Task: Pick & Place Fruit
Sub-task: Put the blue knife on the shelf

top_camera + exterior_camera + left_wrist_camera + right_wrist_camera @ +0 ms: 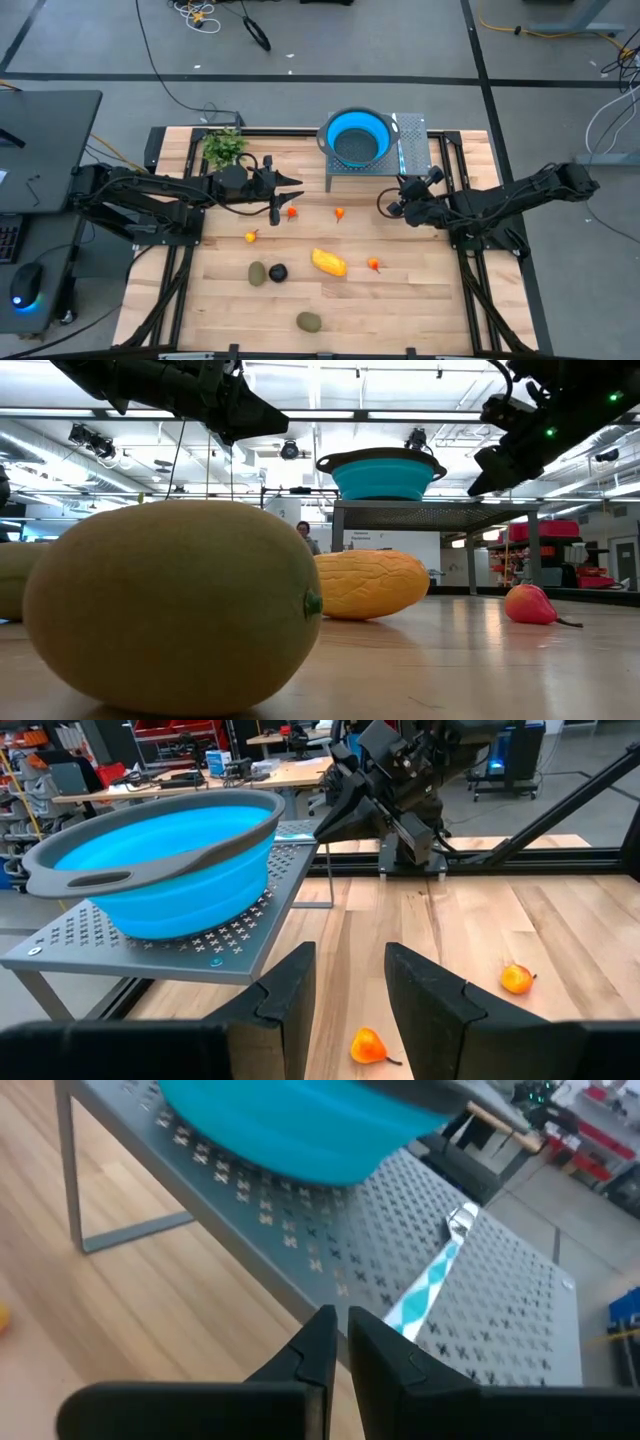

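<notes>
So far nothing is done: every fruit (329,262) lies on the table (420,300), the blue bowl (358,138) looks empty, left gripper (296,182) fingers apart and empty, right gripper (396,207) pinched together.

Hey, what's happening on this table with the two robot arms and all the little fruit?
Nothing is being held right now. The left gripper hangs open above the table, over a small orange-red fruit. The right gripper is shut and empty, next to the metal stand carrying the blue bowl. The yellow-orange fruit, two green ovals, a black round one and the other small orange-red pieces all lie on the wood; the bowl looks empty.
</notes>
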`<state>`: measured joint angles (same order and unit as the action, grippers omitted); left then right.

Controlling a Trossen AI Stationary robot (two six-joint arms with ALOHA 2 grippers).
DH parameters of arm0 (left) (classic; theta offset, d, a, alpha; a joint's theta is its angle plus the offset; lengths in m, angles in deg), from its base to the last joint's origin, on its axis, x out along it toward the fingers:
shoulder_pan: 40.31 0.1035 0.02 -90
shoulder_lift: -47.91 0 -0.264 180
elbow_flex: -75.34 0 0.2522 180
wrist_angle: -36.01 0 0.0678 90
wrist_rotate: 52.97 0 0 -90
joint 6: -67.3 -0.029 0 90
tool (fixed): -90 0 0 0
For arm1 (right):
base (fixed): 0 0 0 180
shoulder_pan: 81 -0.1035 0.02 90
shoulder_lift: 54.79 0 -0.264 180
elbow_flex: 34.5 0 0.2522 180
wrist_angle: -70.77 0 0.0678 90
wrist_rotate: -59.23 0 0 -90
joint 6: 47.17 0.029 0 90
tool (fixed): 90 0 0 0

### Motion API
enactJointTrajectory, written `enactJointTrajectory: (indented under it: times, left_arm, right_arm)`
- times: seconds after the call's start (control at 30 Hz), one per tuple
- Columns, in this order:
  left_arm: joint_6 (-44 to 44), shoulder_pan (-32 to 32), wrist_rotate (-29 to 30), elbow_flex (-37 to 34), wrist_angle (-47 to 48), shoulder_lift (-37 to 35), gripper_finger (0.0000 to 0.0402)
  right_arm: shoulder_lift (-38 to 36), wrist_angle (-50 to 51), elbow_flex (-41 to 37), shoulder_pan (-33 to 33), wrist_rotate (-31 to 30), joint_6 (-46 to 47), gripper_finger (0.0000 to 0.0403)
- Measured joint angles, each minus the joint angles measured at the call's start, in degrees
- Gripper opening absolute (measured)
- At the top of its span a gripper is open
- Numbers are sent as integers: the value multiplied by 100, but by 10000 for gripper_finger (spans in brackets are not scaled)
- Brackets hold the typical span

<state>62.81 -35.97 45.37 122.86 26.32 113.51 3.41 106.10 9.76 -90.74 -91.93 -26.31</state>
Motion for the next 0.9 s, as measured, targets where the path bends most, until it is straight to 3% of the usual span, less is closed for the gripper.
enactJointTrajectory:
  times: [0.67, 0.9]
  left_arm:
    - [0, 0, -1, 0, -1, 0, 130]
    - [-17, 0, 0, 0, 3, 0, 130]
  right_arm:
    - [0, -166, -2, 226, -28, -81, 37]
    - [-48, -875, -4, -151, -217, -601, 37]
